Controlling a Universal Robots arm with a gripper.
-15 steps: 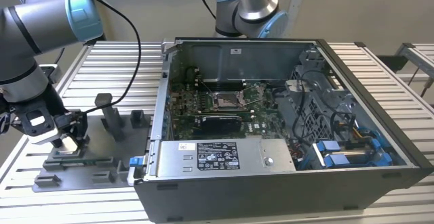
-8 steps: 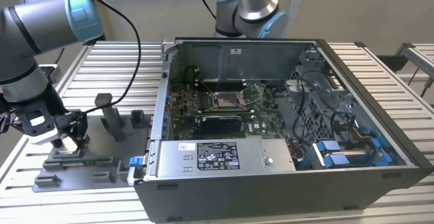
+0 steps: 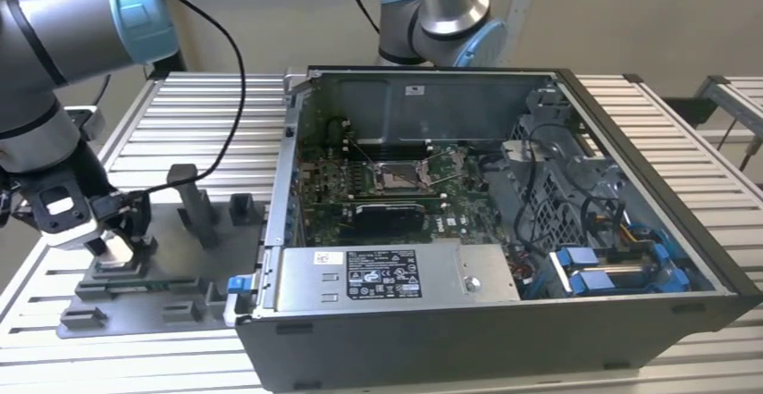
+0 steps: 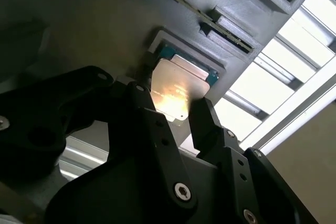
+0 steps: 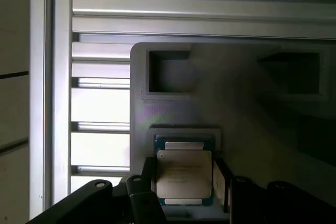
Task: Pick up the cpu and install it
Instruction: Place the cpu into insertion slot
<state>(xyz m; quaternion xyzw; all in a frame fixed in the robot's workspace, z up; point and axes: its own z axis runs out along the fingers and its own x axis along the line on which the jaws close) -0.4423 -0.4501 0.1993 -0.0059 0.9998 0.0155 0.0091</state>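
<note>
Gripping: gripper (image 3: 113, 249) low over the grey fixture tray (image 3: 197, 269) at the exterior view's left, fingers (image 5: 148, 179) clenched on two opposite edges of the cpu (image 5: 184, 174).
Place of cpu: seated flat in its tray pocket, silver top up, directly between the fingertips in both wrist views; not lifted.
Axis: square chip, no long side; grasp line straight across its width.
Bearing to socket: socket (image 3: 398, 176) on the green board (image 3: 322, 188), well apart from the gripper toward the exterior view's right, inside the open computer case (image 3: 667, 318).
Nearest thing: the cpu itself, tray wall just beside it.
</note>
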